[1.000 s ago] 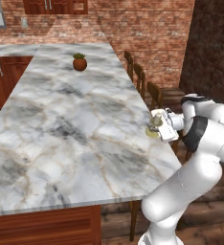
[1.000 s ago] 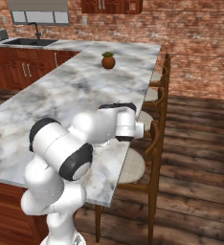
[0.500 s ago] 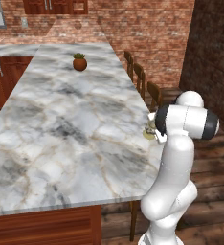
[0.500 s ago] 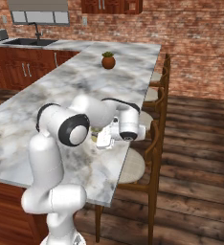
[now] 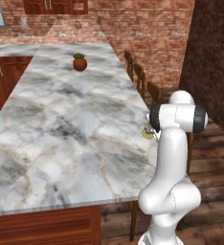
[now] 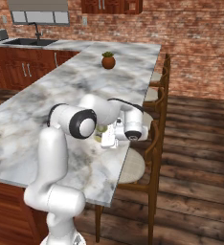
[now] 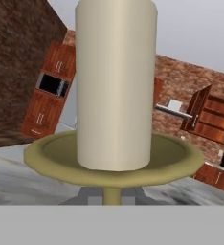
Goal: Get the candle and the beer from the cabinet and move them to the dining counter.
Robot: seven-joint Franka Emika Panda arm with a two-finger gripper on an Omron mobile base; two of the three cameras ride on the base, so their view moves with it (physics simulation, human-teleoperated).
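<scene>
- The jaws are clenched on the stem of the candle (image 7: 115,86), under its saucer; the cream column stands close before the hand camera and upright in that view.
- From the right base camera, the gripper (image 6: 109,139) holds the candle (image 6: 101,132) over the near right part of the dining counter (image 6: 51,95), close to the edge by the chairs (image 6: 154,143).
- From the left base camera, the yellow saucer of the candle (image 5: 147,134) peeks out beside the arm's elbow, at the counter's right edge (image 5: 61,124).
- My judgement: this is the set-down. Carry the candle a little further inward, away from the edge, then lower it straight.
- Keep the saucer level, so that it lands flat and does not tip.
- Release only once the base rests on the marble, then lift clear without brushing the column.
- The plant pot (image 5: 79,62) stands well apart, at the far end, so it is no obstacle.
- The beer remains to be fetched.
</scene>
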